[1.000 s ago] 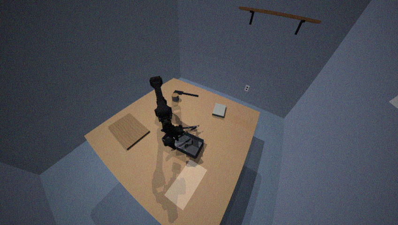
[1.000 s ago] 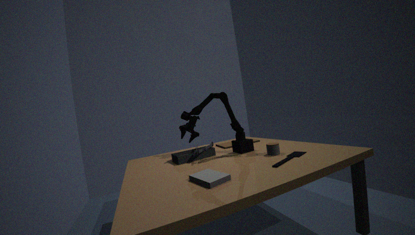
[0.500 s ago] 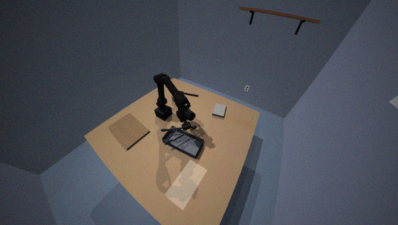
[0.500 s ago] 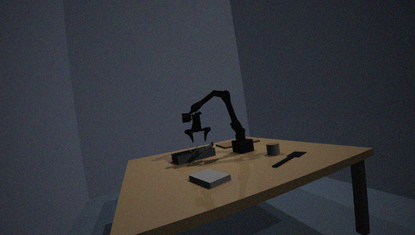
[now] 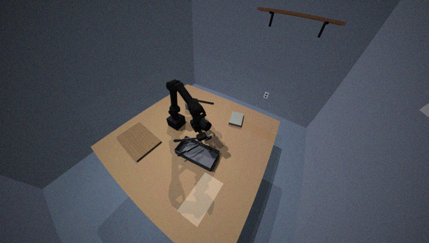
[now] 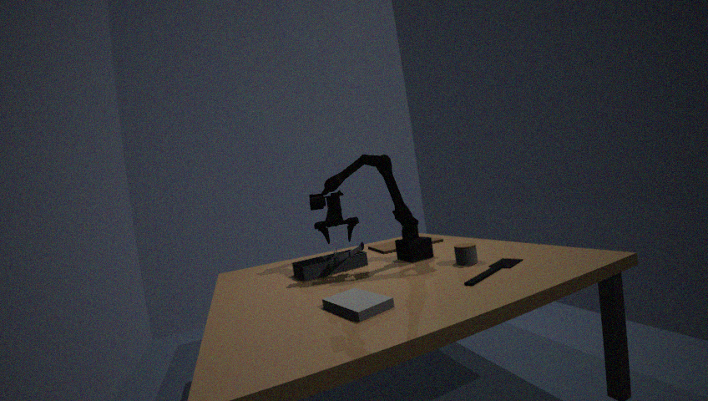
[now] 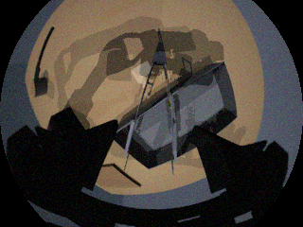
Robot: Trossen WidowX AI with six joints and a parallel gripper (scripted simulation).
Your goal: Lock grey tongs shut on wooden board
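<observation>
The grey tongs (image 5: pixel 184 139) (image 7: pixel 174 139) lie open in a narrow V across one end of the dark roasting tin (image 5: pixel 214 162) (image 6: pixel 305 271) (image 7: pixel 228 93). In the wrist view their hinge is at the top, beyond the tin's far rim, and the two arms spread toward the bottom, past the near rim. My gripper (image 6: pixel 338 242) (image 7: pixel 156 127) is open and empty. It points down above the tin and tongs, with a gap below the fingertips; both tong arms show between its fingers in the wrist view. The wooden board (image 5: pixel 138 139) (image 7: pixel 115 176) lies apart from the tin, with nothing on it.
A pale flat block (image 5: pixel 236 118) (image 6: pixel 357 300) lies on the table. A grey cylinder (image 6: pixel 466 255) and a black flat-headed tool (image 6: pixel 485 276) (image 5: pixel 207 102) are near the arm's base. A pale rectangle (image 5: pixel 192 210) lies past the tin. A shelf (image 5: pixel 301 15) is high on the wall.
</observation>
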